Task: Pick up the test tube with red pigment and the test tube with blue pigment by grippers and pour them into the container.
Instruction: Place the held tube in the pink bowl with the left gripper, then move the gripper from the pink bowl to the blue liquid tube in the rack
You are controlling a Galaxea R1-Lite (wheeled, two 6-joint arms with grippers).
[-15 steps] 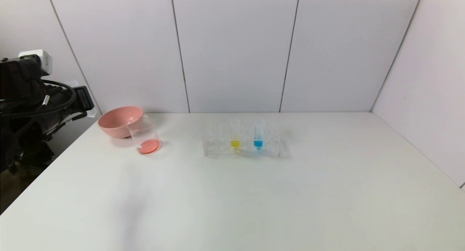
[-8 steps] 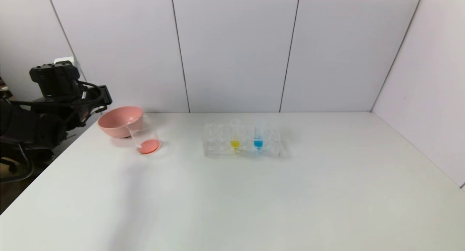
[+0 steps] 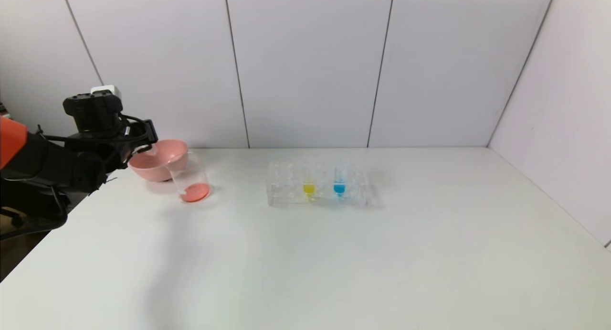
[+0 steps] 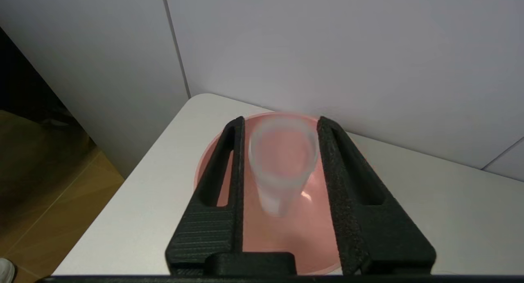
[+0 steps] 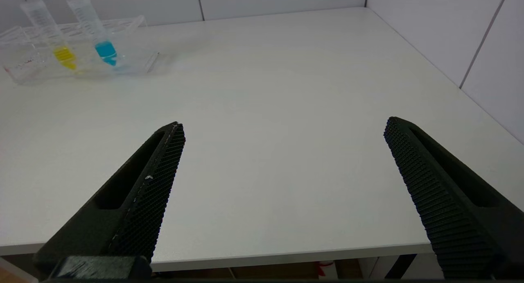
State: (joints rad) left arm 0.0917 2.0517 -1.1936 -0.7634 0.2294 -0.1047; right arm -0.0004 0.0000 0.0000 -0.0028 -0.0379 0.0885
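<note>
My left gripper [image 3: 144,140] hangs over the pink bowl [image 3: 162,163] at the table's far left. In the left wrist view it [image 4: 281,122] is letting go of a clear test tube [image 4: 282,168] with no liquid showing in it, above the bowl [image 4: 286,242]. The container [image 3: 190,176], a clear beaker, stands next to the bowl with red-orange liquid [image 3: 195,192] at its bottom. The test tube with blue pigment [image 3: 339,183] stands in the clear rack [image 3: 286,196]; it also shows in the right wrist view [image 5: 100,43]. My right gripper [image 5: 284,123] is open and empty at the table's near edge.
A yellow-liquid tube [image 3: 309,184] stands in the rack just left of the blue one. White wall panels close off the back and right of the white table [image 3: 334,263].
My left arm has moved right, from beyond the table's left edge to over the pink bowl. The beaker, rack and tubes have not moved.
</note>
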